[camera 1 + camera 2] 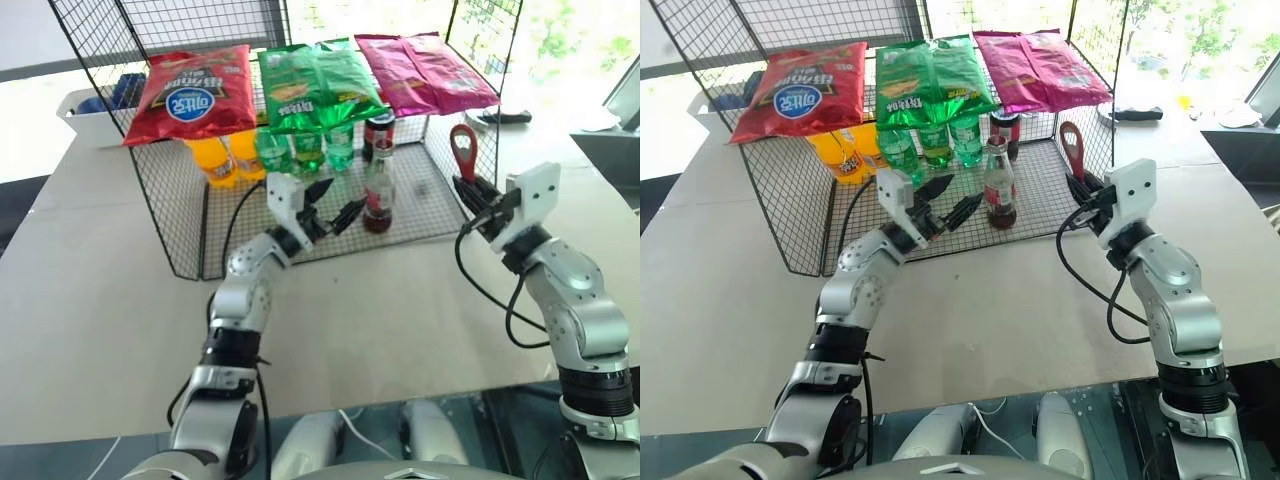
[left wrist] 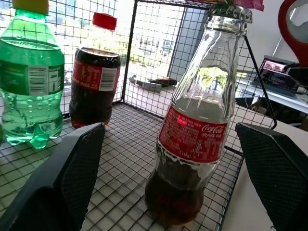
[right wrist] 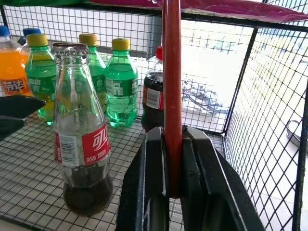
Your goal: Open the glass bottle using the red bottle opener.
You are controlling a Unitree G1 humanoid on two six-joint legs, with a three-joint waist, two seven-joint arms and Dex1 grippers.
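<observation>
Red bottle opener (image 1: 463,150) stands upright, loop head up, clamped by its handle in the right gripper (image 1: 470,196), right of the glass bottle (image 1: 379,196) and apart from it. That bottle stands upright on the wire rack (image 1: 420,205) floor, near its front edge, with the left gripper (image 1: 334,203) spread wide just left of it, not touching.

Left wrist view: the bottle (image 2: 195,130) sits between the black fingers (image 2: 72,166), nearer the right one. Risk: an off-centre closure could push it over on the mesh.

Right wrist view: the opener (image 3: 172,86) is pinched edge-on by a short length of handle. Judged risk: prying could twist it in the jaws, or it could slip off the cap (image 3: 70,48). The side mesh stands close and could snag the loop.
</observation>
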